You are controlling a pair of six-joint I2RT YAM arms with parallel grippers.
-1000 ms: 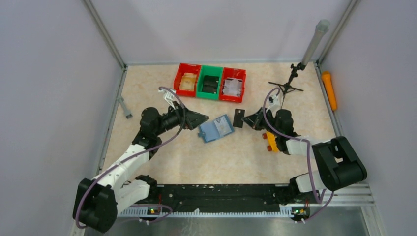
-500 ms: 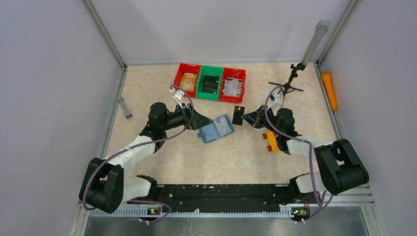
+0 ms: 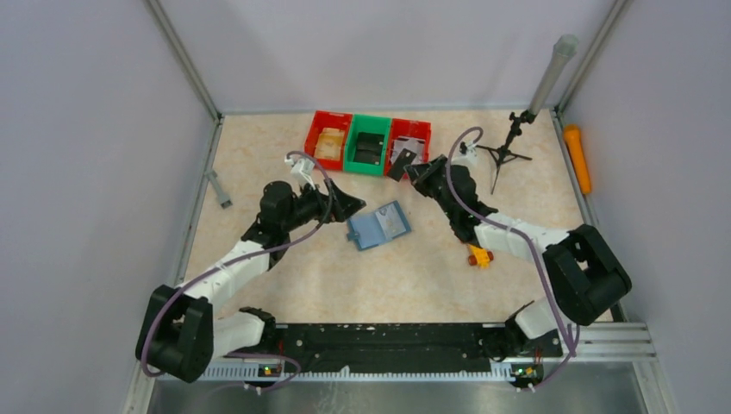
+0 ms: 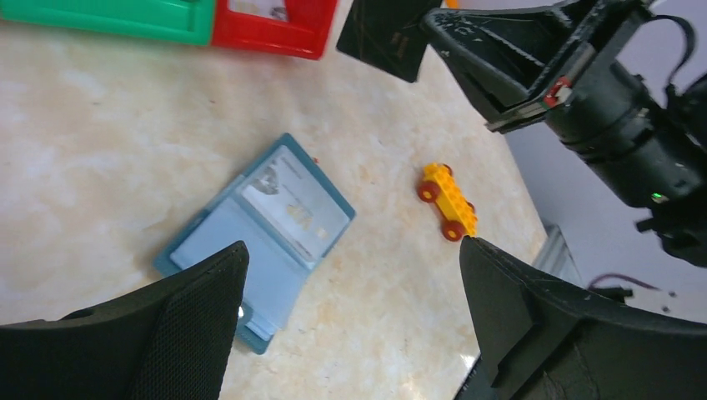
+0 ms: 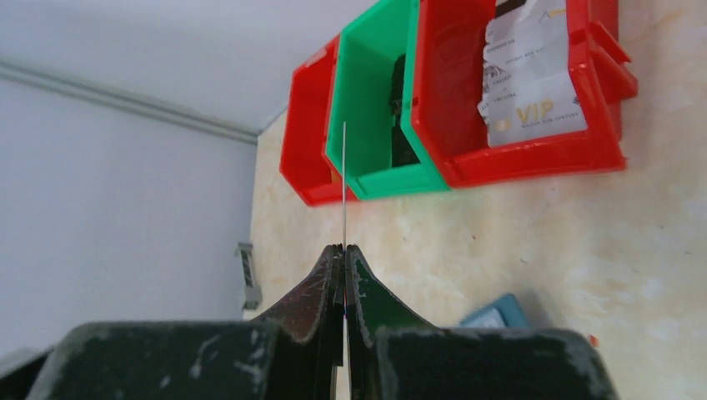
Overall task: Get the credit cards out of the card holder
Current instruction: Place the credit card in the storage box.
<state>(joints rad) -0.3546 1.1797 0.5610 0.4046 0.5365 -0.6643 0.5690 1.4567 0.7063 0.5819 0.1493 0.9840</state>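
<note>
The teal-blue card holder (image 3: pixel 378 225) lies open on the table, its pale inside up; it also shows in the left wrist view (image 4: pixel 258 233). My left gripper (image 3: pixel 355 208) is open and empty, just left of the holder and above it (image 4: pixel 350 250). My right gripper (image 3: pixel 412 170) is shut on a black credit card (image 3: pixel 398 164) and holds it in the air in front of the bins. In the right wrist view the card (image 5: pixel 344 183) shows edge-on as a thin line between my shut fingers (image 5: pixel 344 250). The card also shows in the left wrist view (image 4: pixel 385 37).
Red (image 3: pixel 328 141), green (image 3: pixel 369 147) and red (image 3: pixel 409 145) bins stand in a row at the back, with cards and papers inside. A yellow toy block (image 3: pixel 479 255) lies right of the holder. A small black tripod (image 3: pixel 507 151) stands at the back right, an orange cylinder (image 3: pixel 577 158) beyond it.
My right gripper has carried the black card up and left, from beside the holder to in front of the bins. My left gripper moved in towards the holder, then drew back slightly.
</note>
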